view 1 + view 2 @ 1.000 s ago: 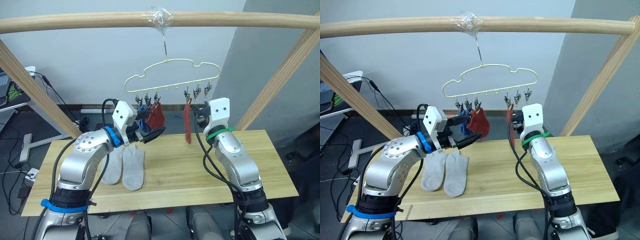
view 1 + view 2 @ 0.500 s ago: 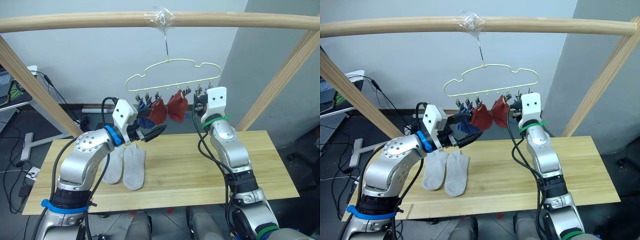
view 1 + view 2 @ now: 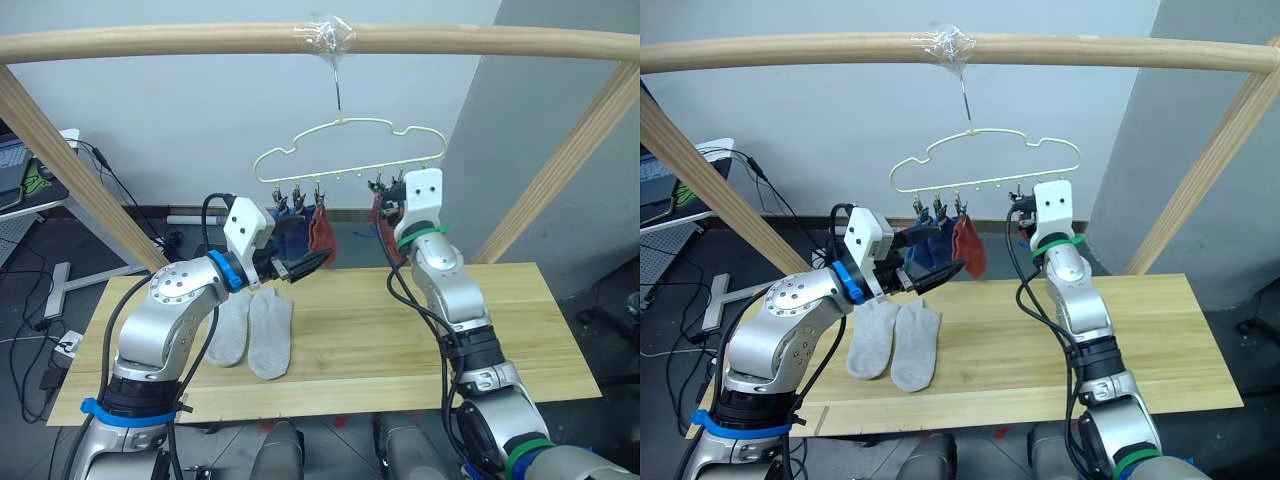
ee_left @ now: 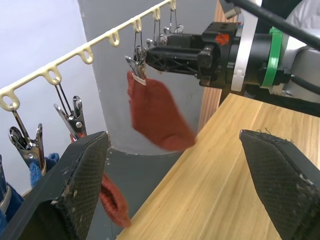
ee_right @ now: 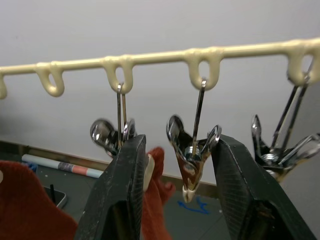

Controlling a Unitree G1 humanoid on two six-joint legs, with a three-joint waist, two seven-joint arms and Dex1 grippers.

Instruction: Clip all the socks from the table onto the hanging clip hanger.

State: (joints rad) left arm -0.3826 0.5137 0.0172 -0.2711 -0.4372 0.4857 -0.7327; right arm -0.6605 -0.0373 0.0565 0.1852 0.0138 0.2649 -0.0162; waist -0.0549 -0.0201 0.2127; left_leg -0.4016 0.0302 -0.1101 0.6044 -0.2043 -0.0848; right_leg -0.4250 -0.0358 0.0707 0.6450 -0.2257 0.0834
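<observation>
Two grey socks (image 3: 252, 332) lie side by side on the table (image 3: 380, 340), long axes running away from me, toes near. I see my right gripper (image 5: 180, 200), fingers parted, beneath the clip hanger (image 3: 345, 150); my left gripper (image 4: 175, 185) hangs wide open.

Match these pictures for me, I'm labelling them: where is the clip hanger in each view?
Left eye view: the clip hanger hangs top centre, under the wooden pole.
Right eye view: top centre again.
Left wrist view: its clip bar slants beyond the left end effector.
Right wrist view: the bar runs beyond the fingers.
Shared landmark: the right end effector at the clips.
</observation>
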